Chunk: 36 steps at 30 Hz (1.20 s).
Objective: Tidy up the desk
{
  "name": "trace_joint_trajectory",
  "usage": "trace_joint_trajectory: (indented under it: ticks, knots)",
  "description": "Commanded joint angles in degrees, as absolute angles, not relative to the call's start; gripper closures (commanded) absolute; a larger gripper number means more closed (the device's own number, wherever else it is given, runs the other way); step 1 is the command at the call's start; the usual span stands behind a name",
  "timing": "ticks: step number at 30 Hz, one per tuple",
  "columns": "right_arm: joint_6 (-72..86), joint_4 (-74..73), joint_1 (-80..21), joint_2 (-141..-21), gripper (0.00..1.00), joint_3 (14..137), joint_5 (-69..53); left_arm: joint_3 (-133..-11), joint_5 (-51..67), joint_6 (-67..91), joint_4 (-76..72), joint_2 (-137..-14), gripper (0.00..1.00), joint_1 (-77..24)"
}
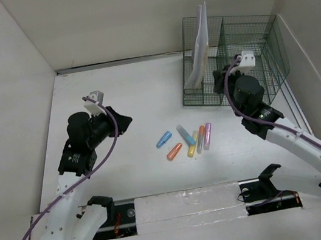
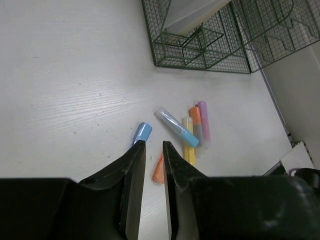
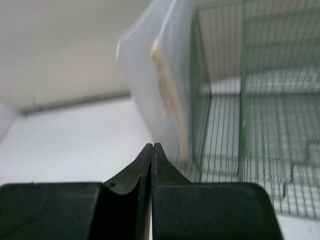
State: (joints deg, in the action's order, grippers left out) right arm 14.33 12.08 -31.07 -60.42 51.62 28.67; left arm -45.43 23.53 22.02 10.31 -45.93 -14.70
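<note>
The desk (image 1: 137, 93) is a plain white tabletop. Several highlighters lie together at its middle: blue (image 1: 163, 138), orange (image 1: 174, 151), clear with a blue cap (image 1: 186, 134), yellow (image 1: 193, 144), orange-grey (image 1: 201, 139) and purple (image 1: 207, 135). My left gripper (image 1: 126, 121) hovers left of them, slightly open and empty. In the left wrist view its tips (image 2: 152, 145) stand above the blue (image 2: 143, 132) and orange (image 2: 159, 170) highlighters. My right gripper (image 1: 220, 80) is shut and empty at the front of the rack. In the right wrist view its tips (image 3: 153, 146) are just below a white sheet (image 3: 150, 70).
A dark green wire-mesh rack (image 1: 259, 48) stands at the back right, with white papers (image 1: 198, 46) upright in its left compartment. White walls close in the desk on the left, back and right. A taped strip (image 1: 187, 205) runs along the near edge between the arm bases.
</note>
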Motion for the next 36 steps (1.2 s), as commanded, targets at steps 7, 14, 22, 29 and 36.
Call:
trace_joint_trajectory:
  ticks: [7, 14, 22, 29, 36]
  knots:
    - [17.93, -11.94, -37.87, -56.33, 0.95, 42.54, 8.62, -46.4, 26.02, 18.55, 9.67, -49.74, 0.83, -15.03]
    - [14.06, -17.93, -47.9, -67.12, 0.43, 47.98, 10.02, -46.93, 18.3, 17.05, 13.17, -51.94, 0.77, -15.03]
    - [15.9, -13.36, -55.81, -76.29, 0.46, 50.97, 12.46, -48.59, 13.81, 15.38, 15.46, -55.62, 0.68, -19.91]
    - [17.58, -13.19, -55.81, -57.42, 1.0, 50.98, 23.45, -54.31, 8.95, 13.89, 18.2, -62.49, 0.51, -29.36]
    - [18.01, -7.74, -55.81, -33.33, 0.87, 44.75, 32.76, -53.88, 5.83, 15.9, 16.35, -68.11, 0.4, -37.3]
